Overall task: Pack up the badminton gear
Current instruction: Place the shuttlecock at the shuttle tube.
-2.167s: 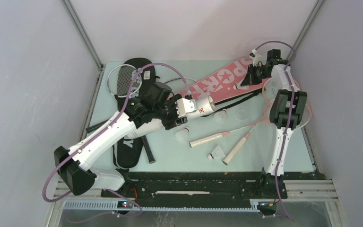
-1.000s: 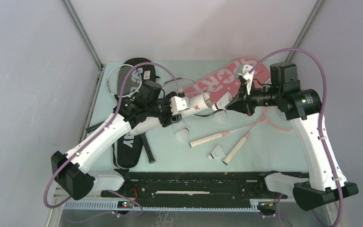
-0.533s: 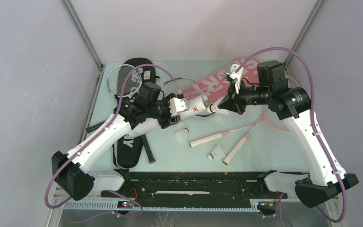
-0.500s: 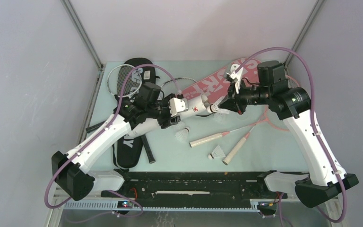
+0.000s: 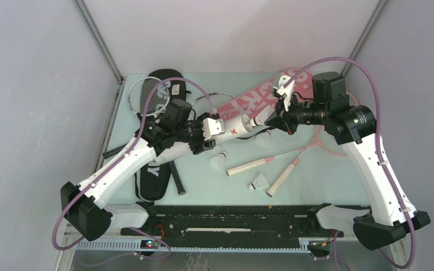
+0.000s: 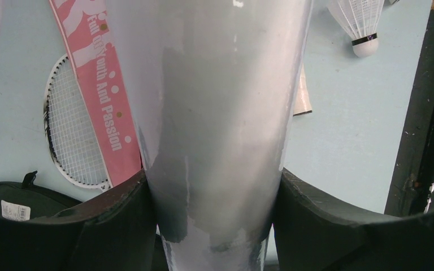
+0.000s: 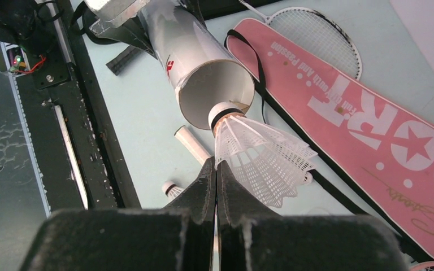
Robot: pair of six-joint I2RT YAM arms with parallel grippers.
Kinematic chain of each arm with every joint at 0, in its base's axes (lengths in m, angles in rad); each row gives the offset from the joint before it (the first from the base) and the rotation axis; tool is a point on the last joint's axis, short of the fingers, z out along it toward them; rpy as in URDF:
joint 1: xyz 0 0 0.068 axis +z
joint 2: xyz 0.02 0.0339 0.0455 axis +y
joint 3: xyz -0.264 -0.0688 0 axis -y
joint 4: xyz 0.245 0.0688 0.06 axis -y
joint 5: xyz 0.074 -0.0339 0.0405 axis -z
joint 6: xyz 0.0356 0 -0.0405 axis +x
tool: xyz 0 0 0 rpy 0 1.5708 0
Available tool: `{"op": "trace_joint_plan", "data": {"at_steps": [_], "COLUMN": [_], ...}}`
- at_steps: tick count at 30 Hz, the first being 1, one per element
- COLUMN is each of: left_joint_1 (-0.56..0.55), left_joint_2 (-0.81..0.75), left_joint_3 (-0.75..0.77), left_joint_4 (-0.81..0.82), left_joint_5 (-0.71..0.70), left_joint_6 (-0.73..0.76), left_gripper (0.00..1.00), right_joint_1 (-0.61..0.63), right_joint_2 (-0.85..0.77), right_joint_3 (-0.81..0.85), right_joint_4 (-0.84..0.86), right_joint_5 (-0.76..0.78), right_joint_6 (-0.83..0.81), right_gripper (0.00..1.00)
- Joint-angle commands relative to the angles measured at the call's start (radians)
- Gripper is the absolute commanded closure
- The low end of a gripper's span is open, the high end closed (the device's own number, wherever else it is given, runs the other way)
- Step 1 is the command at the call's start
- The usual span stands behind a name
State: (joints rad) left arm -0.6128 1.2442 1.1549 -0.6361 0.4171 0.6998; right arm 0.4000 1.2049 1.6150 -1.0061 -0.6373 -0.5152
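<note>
Barely begun: right gripper [image 7: 215, 169] pinches one shuttlecock [image 7: 260, 155] at the mouth of the tube [image 7: 195, 48] that the left gripper [image 6: 212, 183] clamps; other shuttlecocks [image 5: 219, 161] and rackets [image 5: 250, 166] lie unpacked.

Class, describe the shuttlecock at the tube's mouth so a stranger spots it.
Find the pink SPORT cover; near it a white tube is held up. This shuttlecock sits at its mouth, in the right claw; others lie on the table.

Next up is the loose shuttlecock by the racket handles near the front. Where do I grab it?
Grip the shuttlecock across its feather skirt, straight down from above: it lies on its side, skirt broad and exposed. A racket handle lies close on its right, so probably favour the left.
</note>
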Motion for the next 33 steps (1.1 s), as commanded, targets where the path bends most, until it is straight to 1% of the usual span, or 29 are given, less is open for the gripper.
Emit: {"op": "trace_joint_plan", "data": {"at_steps": [1,6,11,17,18,23,28,31,33], "left_joint_1": [-0.003,-0.004,-0.003,-0.004,-0.004,-0.004,-0.004,-0.004,-0.004], "left_joint_2": [-0.033,-0.028,-0.029,-0.038,-0.04,-0.044,-0.048,-0.05,-0.051], "left_joint_3": [-0.015,-0.008,-0.007,-0.013,-0.015,-0.024,-0.033,-0.034,-0.03], "left_joint_4": [0.046,0.046,0.05,0.049,0.049,0.05,0.05,0.05,0.05], "left_joint_5": [0.038,0.052,0.056,0.06,0.061,0.057,0.056,0.056,0.059], "left_joint_6": [0.018,0.012,0.01,0.016,0.019,0.032,0.039,0.04,0.035], "left_gripper": [0.4,0.39,0.4,0.4,0.4,0.4,0.4,0.4,0.4], "right_joint_1": [0.013,0.044,0.046,0.045,0.044,0.022,0.0,0.0,0.005], "right_joint_2": [0.005,0.022,0.061,0.104,0.109,0.13,0.128,0.128,0.128], "right_joint_3": [0.019,-0.019,-0.061,-0.077,-0.08,-0.077,-0.065,-0.066,-0.072], "right_joint_4": [0.02,0.065,0.107,0.112,0.108,0.061,0.024,0.011,0.012], "right_joint_5": [-0.044,-0.064,-0.173,-0.259,-0.293,-0.405,-0.466,-0.48,-0.47], "right_joint_6": [0.001,0.026,0.085,0.086,0.08,0.033,-0.006,-0.022,-0.026], "right_gripper": [1.0,1.0,1.0,1.0,0.97,0.74,0.49,0.4,0.37]}}
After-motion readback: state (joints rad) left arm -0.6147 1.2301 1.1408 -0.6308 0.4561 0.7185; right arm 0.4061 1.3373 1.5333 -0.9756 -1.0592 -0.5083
